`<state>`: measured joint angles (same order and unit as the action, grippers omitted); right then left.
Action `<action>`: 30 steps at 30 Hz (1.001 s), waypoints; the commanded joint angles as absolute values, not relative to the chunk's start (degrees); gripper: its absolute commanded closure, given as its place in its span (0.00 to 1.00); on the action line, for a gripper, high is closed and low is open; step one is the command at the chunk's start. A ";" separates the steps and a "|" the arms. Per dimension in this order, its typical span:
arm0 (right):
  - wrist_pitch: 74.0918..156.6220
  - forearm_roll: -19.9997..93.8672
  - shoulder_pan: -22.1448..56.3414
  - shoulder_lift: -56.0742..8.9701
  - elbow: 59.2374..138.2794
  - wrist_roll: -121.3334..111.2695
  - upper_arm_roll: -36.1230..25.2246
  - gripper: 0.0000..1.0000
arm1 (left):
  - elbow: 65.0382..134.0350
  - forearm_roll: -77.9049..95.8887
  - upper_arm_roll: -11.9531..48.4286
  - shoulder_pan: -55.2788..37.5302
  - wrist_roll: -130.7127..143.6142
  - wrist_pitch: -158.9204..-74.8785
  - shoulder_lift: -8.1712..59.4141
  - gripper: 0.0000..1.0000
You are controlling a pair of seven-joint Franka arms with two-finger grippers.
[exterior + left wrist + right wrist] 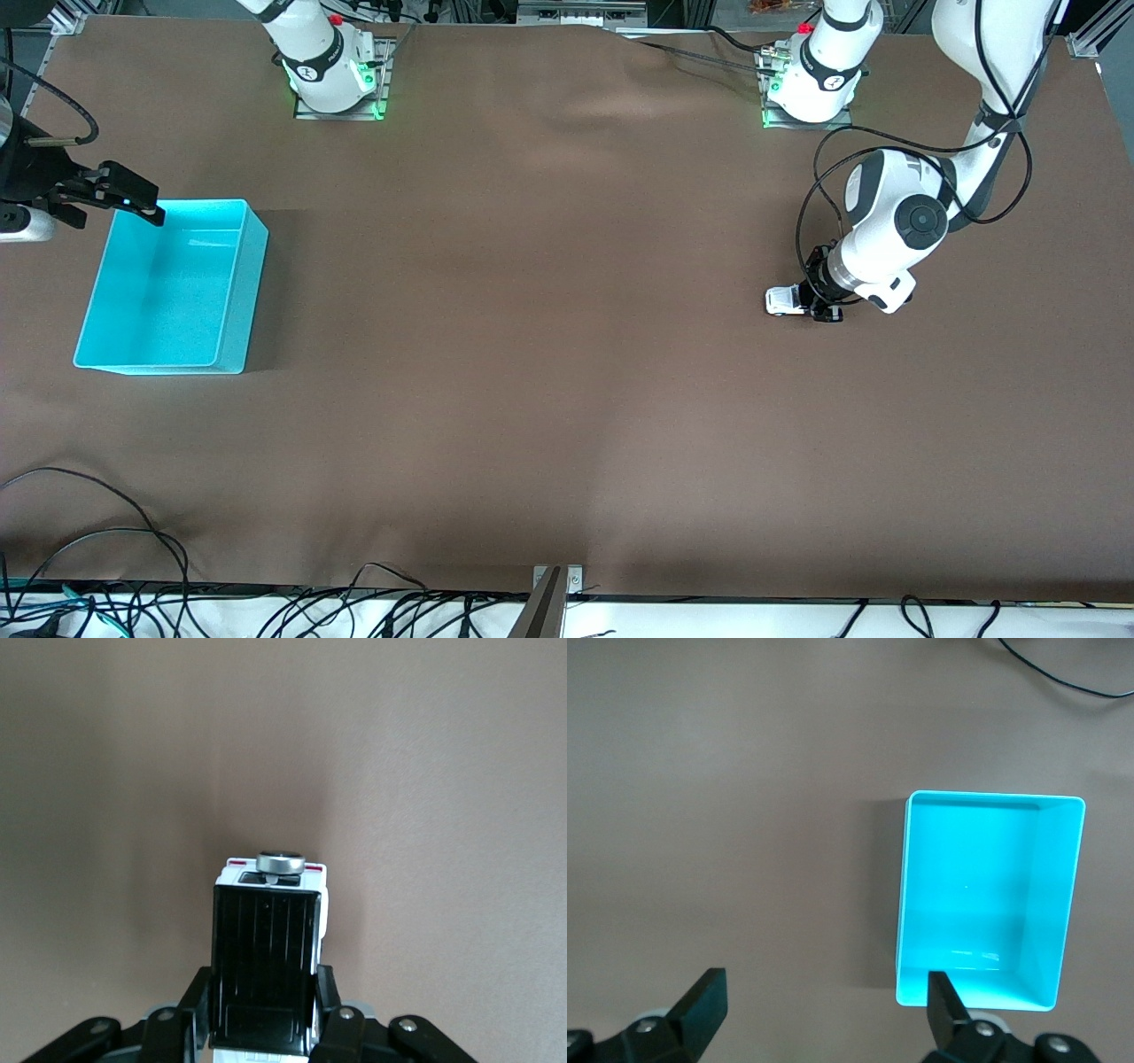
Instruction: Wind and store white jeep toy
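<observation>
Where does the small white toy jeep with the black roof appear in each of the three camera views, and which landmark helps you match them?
Front view: the small white toy jeep with the black roof sits on the brown table cover toward the left arm's end, gripped by the left tool.
Left wrist view: the jeep is low in the middle, between the tool's fingers.
Right wrist view: not in it.
Shared landmark: the brown table cover.
</observation>
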<state>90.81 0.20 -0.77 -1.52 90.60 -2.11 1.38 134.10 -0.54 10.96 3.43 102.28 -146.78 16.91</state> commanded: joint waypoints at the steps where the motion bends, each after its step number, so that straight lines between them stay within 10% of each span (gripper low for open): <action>1: 89.91 0.70 -0.97 -1.85 89.12 -2.90 1.41 0.00 | 134.21 -2.28 10.90 2.90 104.85 -148.36 18.10 0.83; 30: 90.00 0.70 -0.97 -1.85 89.12 -2.90 1.49 0.00 | 133.51 -16.95 10.11 12.39 104.33 -149.67 21.70 0.82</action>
